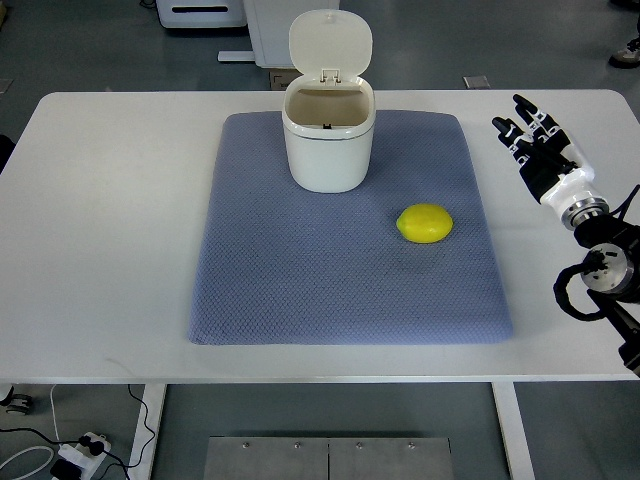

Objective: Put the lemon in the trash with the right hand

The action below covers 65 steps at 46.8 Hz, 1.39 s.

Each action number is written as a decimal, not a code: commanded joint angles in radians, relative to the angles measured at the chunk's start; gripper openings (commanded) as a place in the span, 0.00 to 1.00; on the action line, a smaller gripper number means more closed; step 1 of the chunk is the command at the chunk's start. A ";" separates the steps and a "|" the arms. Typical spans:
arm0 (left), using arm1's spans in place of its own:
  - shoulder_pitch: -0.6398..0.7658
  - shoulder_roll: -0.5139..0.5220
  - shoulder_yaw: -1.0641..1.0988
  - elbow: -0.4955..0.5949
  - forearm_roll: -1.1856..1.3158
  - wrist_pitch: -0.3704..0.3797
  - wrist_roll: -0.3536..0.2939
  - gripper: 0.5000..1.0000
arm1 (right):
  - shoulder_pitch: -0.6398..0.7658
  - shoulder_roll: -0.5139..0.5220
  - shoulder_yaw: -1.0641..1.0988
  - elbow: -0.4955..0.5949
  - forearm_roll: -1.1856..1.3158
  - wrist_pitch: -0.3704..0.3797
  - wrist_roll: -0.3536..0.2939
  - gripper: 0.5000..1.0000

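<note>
1. Right arm (600,270) cut off by the picture's right edge below the wrist; upper arm out of view.
2. Inside of the trash bin (328,135) mostly hidden by its own front wall; bottom not visible.
3. Underside of the lemon (424,223) hidden against the grey mat (300,290).
4. Table legs (515,430) partly hidden under the tabletop, cropped at the bottom edge.
5. Power strip (80,455) on the floor too small for detail.
6. Shoes (626,52) at the top right corner, cropped by the edge.
</note>
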<state>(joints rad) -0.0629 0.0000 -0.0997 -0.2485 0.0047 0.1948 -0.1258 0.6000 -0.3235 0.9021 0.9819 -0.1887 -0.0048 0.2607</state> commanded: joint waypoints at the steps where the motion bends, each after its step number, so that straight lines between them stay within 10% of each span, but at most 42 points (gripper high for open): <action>1: 0.000 0.000 0.000 0.000 0.000 0.000 0.000 1.00 | 0.003 0.001 0.000 0.001 0.000 0.003 0.000 1.00; 65: 0.000 0.000 0.000 0.000 0.000 0.000 0.000 1.00 | 0.035 -0.020 -0.078 -0.011 -0.055 0.121 0.009 1.00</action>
<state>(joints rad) -0.0629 0.0000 -0.0997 -0.2485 0.0046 0.1948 -0.1258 0.6354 -0.3424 0.8441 0.9702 -0.2116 0.1174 0.2646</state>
